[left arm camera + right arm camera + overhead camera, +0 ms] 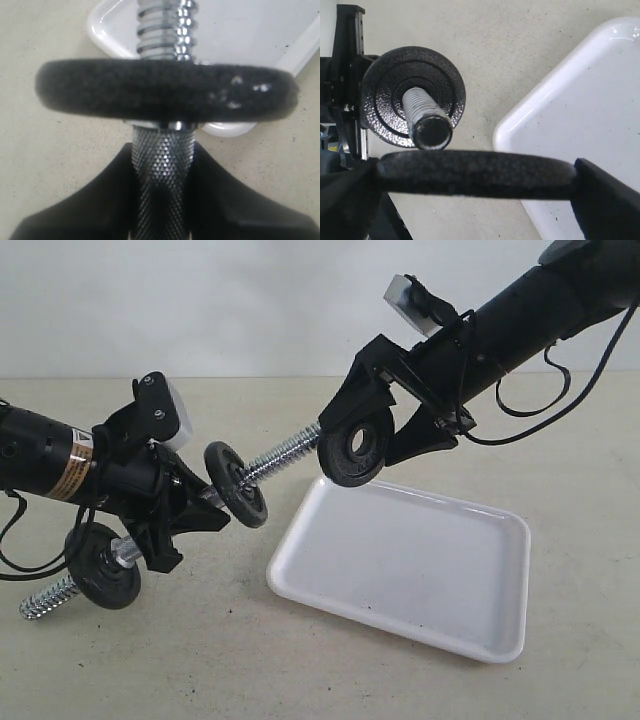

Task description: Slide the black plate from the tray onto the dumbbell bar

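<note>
My left gripper (185, 520) is clamped on the middle of the dumbbell bar (285, 452). My right gripper (365, 445) squeezes the black plate (348, 467) by its rim. The plate is up in the air by the tray (400, 560), right at the bar's tip, not on it yet.
</note>
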Robot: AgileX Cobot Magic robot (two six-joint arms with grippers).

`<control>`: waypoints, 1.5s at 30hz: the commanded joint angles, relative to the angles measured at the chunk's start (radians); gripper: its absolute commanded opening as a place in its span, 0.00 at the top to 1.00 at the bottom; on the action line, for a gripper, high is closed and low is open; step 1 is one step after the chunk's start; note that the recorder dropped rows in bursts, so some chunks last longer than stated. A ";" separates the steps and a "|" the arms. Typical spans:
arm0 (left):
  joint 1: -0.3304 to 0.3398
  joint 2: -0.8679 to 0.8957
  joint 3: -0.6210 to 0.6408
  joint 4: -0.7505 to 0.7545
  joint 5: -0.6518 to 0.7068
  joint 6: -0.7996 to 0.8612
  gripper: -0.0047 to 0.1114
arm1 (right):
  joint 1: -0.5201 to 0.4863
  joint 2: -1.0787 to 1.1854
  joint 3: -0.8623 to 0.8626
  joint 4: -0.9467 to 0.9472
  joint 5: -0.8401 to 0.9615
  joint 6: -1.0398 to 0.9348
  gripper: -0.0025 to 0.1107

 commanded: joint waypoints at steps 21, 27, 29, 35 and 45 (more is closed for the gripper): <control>-0.001 -0.050 0.025 -0.070 -0.045 0.023 0.92 | 0.000 -0.018 -0.010 0.052 0.017 -0.007 0.97; -0.001 -0.050 0.025 -0.070 -0.067 0.026 0.92 | 0.000 -0.018 -0.010 0.060 0.017 -0.007 0.97; -0.001 -0.050 0.025 -0.074 -0.072 0.026 0.92 | 0.000 -0.018 -0.010 0.060 0.017 -0.007 0.97; -0.003 -0.050 0.025 -0.083 -0.127 0.049 0.92 | 0.000 -0.018 -0.010 0.060 0.017 -0.007 0.97; -0.003 -0.050 0.025 -0.097 -0.149 0.056 0.92 | 0.000 -0.018 -0.010 0.059 0.017 -0.007 0.97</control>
